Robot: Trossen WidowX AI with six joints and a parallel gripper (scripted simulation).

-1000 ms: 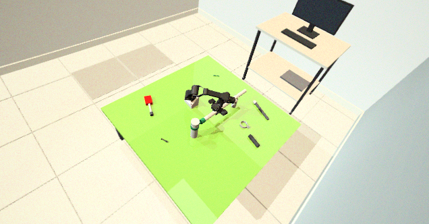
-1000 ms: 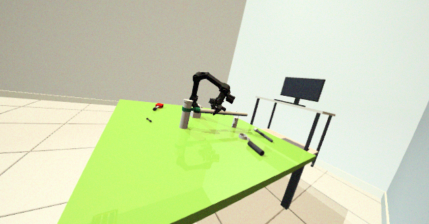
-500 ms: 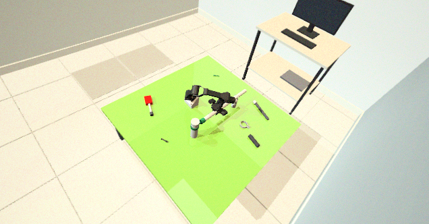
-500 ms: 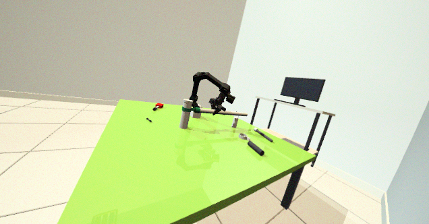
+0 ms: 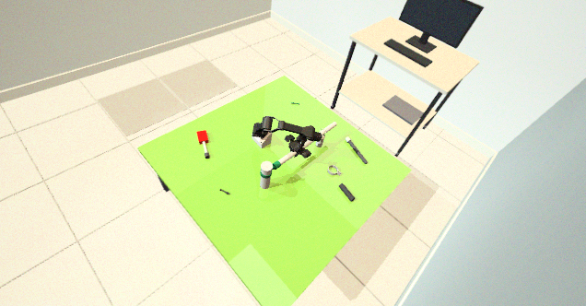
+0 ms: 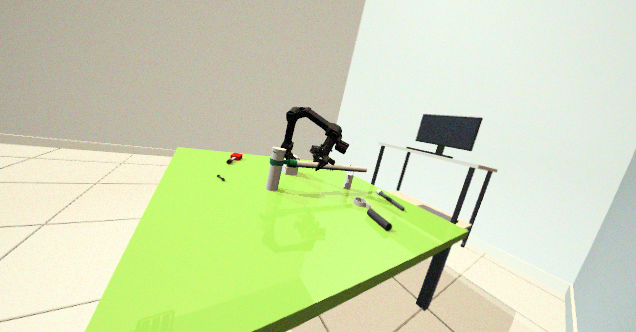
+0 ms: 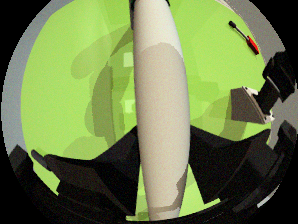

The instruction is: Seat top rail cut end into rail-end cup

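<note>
The big grey post (image 5: pixel 265 175) (image 6: pixel 274 170) stands upright on the green table (image 5: pixel 286 225) (image 6: pixel 210 254). A green brace band (image 5: pixel 263 176) (image 6: pixel 276 162) sits just under its cap, with a green rail-end cup (image 5: pixel 276 164) (image 6: pixel 291 163) on its side. The pale top rail (image 5: pixel 286 157) (image 6: pixel 345 167) (image 7: pixel 160 110) runs level from the cup to the short line post with the loop cap (image 5: pixel 322 139) (image 6: pixel 348 179). The rail's near end is at the cup's mouth. My gripper (image 5: pixel 300 151) (image 6: pixel 320 164) is shut on the rail at about its middle.
A red-headed tool (image 5: pixel 203 140) (image 6: pixel 234 158) (image 7: pixel 245 36) lies at the left. A dark rod (image 5: pixel 357 150) (image 6: pixel 391 200), a metal ring (image 5: pixel 338 172) (image 6: pixel 361 202) and a short black cylinder (image 5: pixel 346 192) (image 6: pixel 379 219) lie to the right. A small screw (image 5: pixel 225 191) (image 6: pixel 220 177) lies in front. A desk with a monitor (image 5: pixel 438 13) stands beyond.
</note>
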